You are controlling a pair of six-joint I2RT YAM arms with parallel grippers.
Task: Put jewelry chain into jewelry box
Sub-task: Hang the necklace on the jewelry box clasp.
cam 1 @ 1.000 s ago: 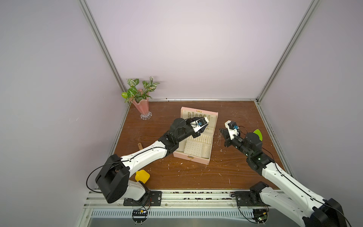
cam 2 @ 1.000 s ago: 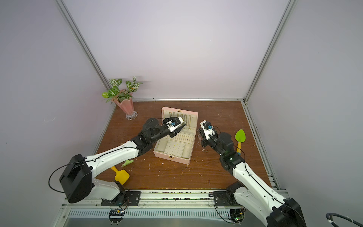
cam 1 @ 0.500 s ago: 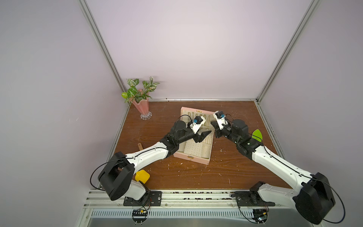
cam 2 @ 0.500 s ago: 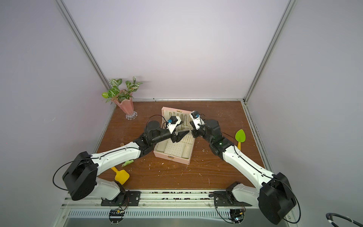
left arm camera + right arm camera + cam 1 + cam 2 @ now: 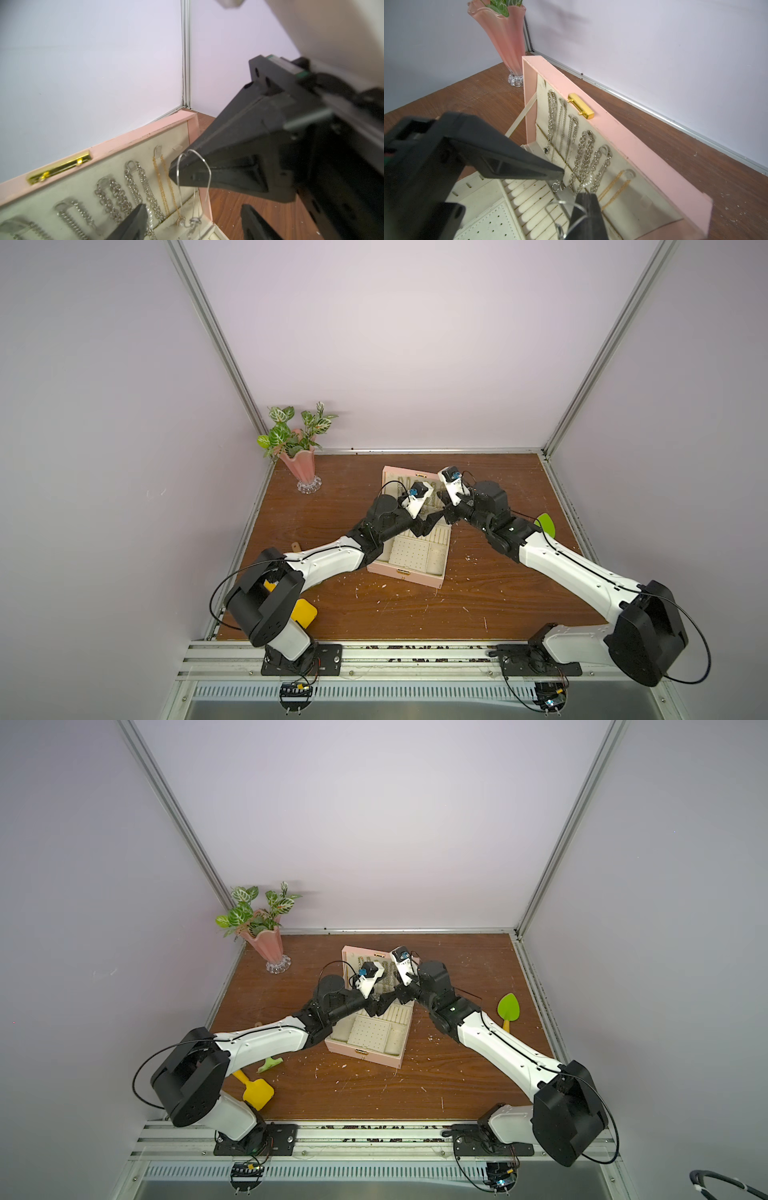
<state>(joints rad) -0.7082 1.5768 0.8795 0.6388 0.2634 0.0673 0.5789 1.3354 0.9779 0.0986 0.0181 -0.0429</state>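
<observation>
The pink jewelry box (image 5: 415, 572) (image 5: 365, 1052) lies open on the table, its lid (image 5: 623, 133) standing up. Both grippers meet over it, just in front of the lid. My right gripper (image 5: 584, 197) (image 5: 446, 516) (image 5: 399, 994) is shut, with the thin silvery jewelry chain (image 5: 208, 176) (image 5: 562, 202) looped round its tip and hanging down to the cream lining by the lid's end. The left gripper (image 5: 193, 207) (image 5: 430, 522) (image 5: 380, 1002) stands open, one finger on each side of the hanging chain, not touching it.
Several thicker silver and gold chains (image 5: 583, 158) hang on hooks inside the lid. A pink vase with a plant (image 5: 301, 464) stands at the back left. A yellow scoop (image 5: 303, 612) lies near the left base, a green leaf-shaped tool (image 5: 546, 524) at the right.
The right arm has swung in from the table right of the box to the lid, tip to tip with the left gripper. The left jaws have opened wider.
</observation>
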